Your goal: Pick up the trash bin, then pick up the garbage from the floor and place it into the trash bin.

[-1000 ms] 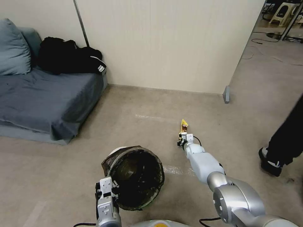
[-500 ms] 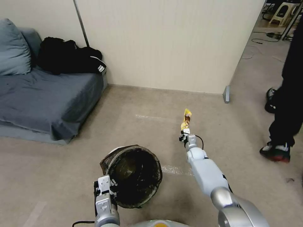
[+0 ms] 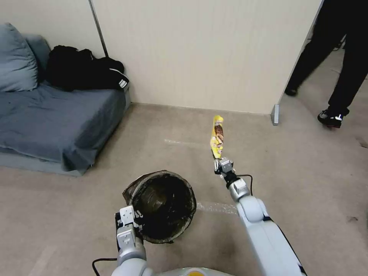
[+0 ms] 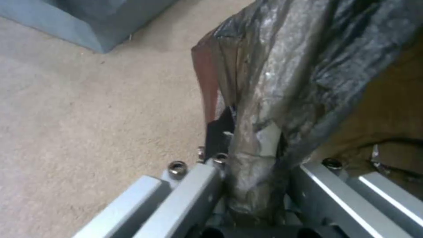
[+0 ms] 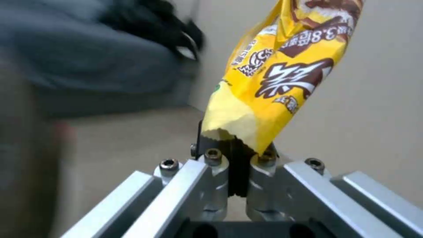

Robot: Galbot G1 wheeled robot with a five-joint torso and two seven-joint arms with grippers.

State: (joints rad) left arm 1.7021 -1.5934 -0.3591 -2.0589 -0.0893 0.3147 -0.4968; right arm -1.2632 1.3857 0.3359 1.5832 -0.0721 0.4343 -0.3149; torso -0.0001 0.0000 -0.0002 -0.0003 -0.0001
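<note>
The right gripper (image 3: 219,163) pinches a yellow wrapper (image 3: 217,136) upright above itself; beside it, the left gripper (image 3: 129,226) clamps the trash bin (image 3: 163,205) by its rim.

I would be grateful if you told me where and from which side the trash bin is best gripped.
Grip the trash bin at its rim, on its left side, coming from above. The round body looks too wide for the fingers, but the thin bag-covered rim fits between them, one finger inside and one outside. The left hand holds it this way, pinching the folded liner over the rim.
</note>
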